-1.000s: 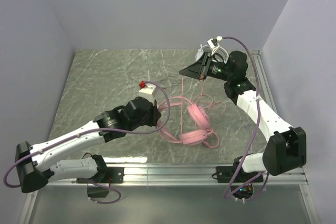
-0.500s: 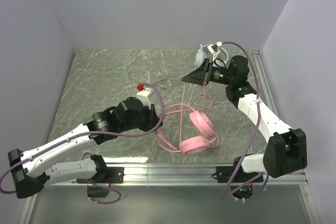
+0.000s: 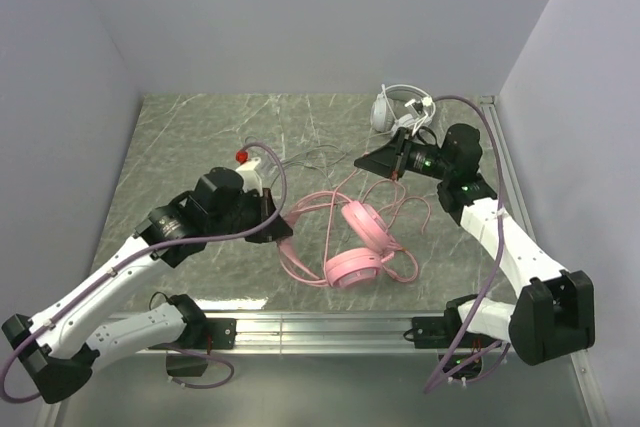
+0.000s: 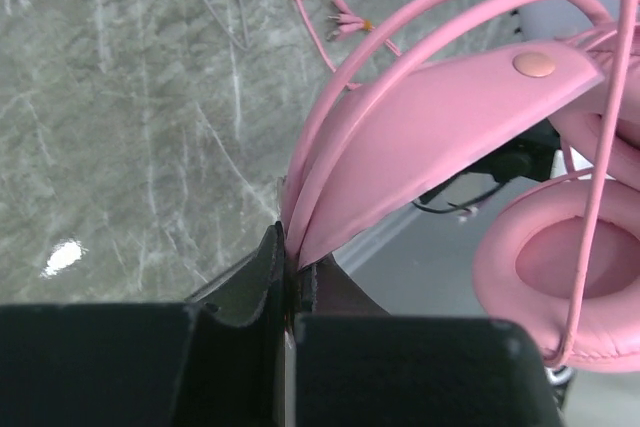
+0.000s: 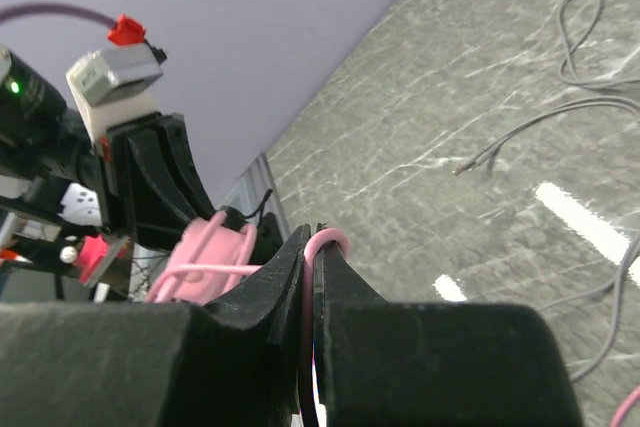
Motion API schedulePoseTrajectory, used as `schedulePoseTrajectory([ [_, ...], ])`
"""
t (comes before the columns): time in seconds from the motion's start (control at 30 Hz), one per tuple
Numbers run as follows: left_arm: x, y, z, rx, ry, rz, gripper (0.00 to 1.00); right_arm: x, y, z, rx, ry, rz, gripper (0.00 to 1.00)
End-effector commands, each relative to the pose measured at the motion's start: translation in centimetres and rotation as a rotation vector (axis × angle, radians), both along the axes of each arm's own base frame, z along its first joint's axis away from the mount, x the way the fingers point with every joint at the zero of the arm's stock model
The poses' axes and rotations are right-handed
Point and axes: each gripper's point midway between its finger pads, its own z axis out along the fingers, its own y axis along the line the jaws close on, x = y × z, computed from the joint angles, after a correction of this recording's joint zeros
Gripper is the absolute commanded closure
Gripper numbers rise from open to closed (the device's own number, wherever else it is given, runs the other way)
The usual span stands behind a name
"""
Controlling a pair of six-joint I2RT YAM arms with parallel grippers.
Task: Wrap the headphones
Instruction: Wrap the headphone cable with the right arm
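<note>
1. The left gripper (image 4: 290, 269) is pressed together on the pink headset (image 4: 440, 117). Its dark matte jaws pinch the end of the broad, smooth band and the thin round hoops running along it.
2. From that grip the band arcs away to a padded oval ear cushion (image 4: 555, 282), soft-looking and cut off by the wrist view's right edge.
3. The right gripper (image 5: 308, 247), beyond the pink headset's far side, is clamped on the pink cable (image 5: 328, 240). Only a small rounded bend of cord shows above the black fingertips, and more of it runs down between them.
4. The cable loops slackly around the pink headset, and its ends cannot be traced. Whether the cups rest on the table (image 3: 180, 137) or hang just above it is hard to tell.
5. The table under the pink headset is glossy grey-green with white marble-like veins.
6. The white headset (image 3: 398, 107) sits beyond the pink headset, to the far right, partly hidden by the right wrist.
7. The thin dark cable (image 3: 305, 155) trails beyond the pink headset. It is too fine to follow.
</note>
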Motion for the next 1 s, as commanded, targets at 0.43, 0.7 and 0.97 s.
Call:
schedulePoseTrajectory([
  [0.43,0.0,-1.4,11.5,-0.289,-0.005,-0.126,1.0,0.0,-2.0,-6.6,-0.112,-0.078,-0.123,0.92],
  [0.7,1.8,-2.3,13.9,-0.378,0.039,-0.106,1.0,-0.6,-2.1,-8.4,-0.132,-0.096,-0.166,0.89],
  [0.97,1.5,-2.7,14.0,-0.387,0.04,-0.149,1.0,-0.3,-3.4,-8.0,-0.157,-0.187,-0.298,0.82],
])
